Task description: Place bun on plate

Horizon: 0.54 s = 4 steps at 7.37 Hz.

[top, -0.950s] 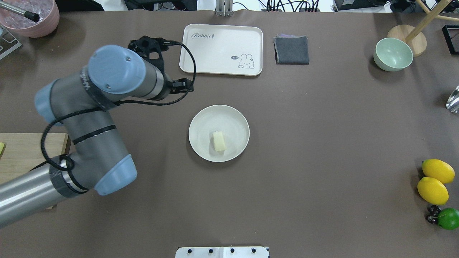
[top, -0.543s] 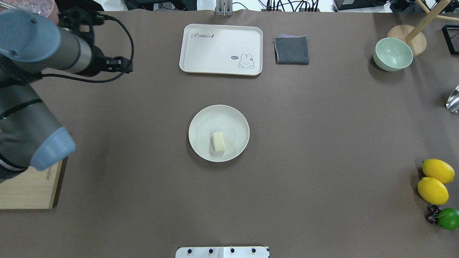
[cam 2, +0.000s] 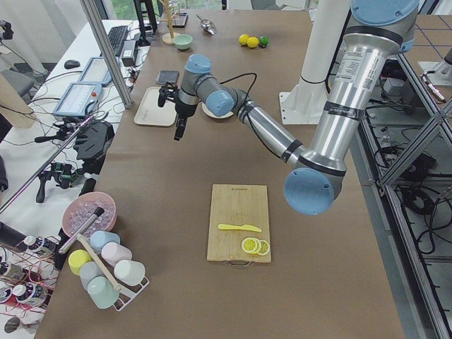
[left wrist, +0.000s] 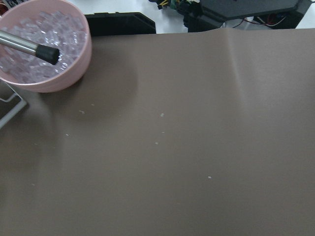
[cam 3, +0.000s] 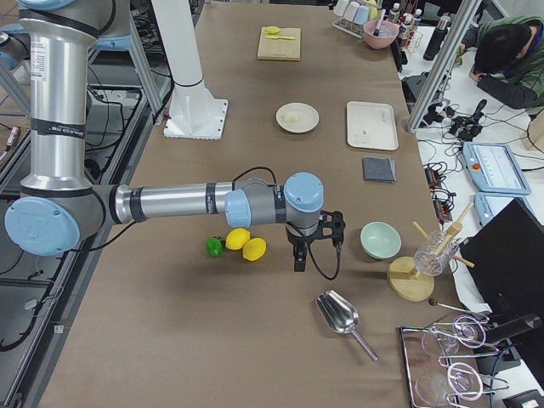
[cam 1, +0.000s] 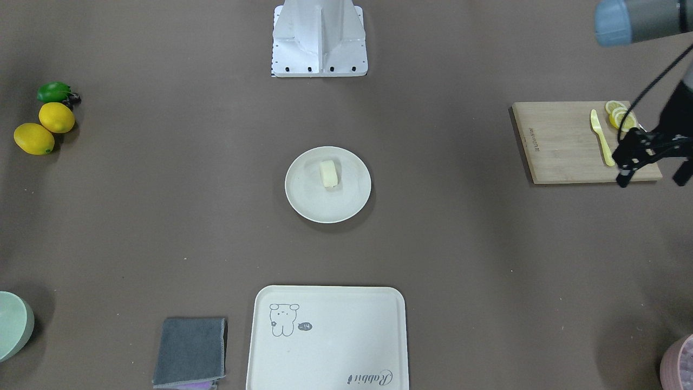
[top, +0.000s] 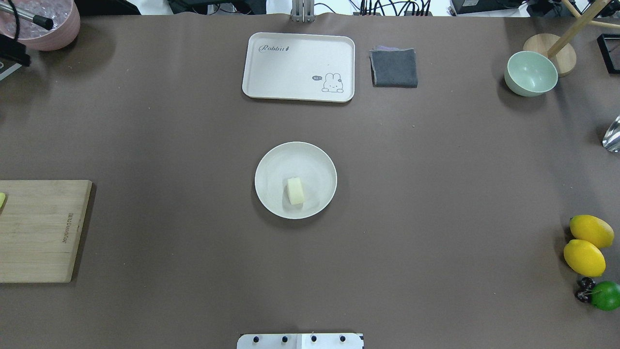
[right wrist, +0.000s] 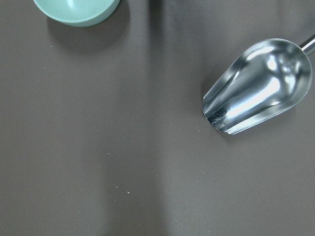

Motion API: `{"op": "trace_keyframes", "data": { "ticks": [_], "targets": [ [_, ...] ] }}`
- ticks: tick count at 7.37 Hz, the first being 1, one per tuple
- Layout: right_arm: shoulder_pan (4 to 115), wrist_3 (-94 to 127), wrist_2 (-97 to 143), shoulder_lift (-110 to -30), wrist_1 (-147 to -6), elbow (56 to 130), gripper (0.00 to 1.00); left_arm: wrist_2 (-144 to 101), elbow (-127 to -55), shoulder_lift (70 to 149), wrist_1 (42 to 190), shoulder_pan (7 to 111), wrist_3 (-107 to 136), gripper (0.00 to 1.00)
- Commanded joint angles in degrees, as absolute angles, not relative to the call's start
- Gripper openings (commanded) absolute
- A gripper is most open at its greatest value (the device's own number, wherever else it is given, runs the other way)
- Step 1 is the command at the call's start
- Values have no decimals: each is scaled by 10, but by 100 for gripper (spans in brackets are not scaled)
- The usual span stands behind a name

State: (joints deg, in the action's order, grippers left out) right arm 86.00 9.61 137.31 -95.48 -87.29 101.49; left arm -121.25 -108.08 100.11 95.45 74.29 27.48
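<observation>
1. I see the bun (top: 295, 190) lying on the plate (top: 312, 162), a little toward the robot's side of its middle.
2. The plate sits in the middle of the bench (top: 436, 194).
3. The left pincer (cam 1: 652, 168) hangs wide open and holds nothing. It is by the wooden board (cam 1: 563, 141), well apart from the plate.
4. The right pincer (cam 3: 299, 255) hangs near the lemons (cam 3: 253, 249) and the green bowl (cam 3: 380, 240). It is wide open.
</observation>
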Motion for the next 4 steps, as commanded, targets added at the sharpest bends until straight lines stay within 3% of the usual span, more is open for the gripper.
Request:
{"op": "trace_keyframes", "data": {
  "ticks": [1, 4],
  "targets": [
    [860, 96, 1374, -955, -875, 1018, 100, -1281, -1053, 925, 953, 822, 115, 98],
    [859, 96, 1374, -952, -875, 1018, 100, -1314, -1033, 826, 962, 874, 20, 98]
  ]
}}
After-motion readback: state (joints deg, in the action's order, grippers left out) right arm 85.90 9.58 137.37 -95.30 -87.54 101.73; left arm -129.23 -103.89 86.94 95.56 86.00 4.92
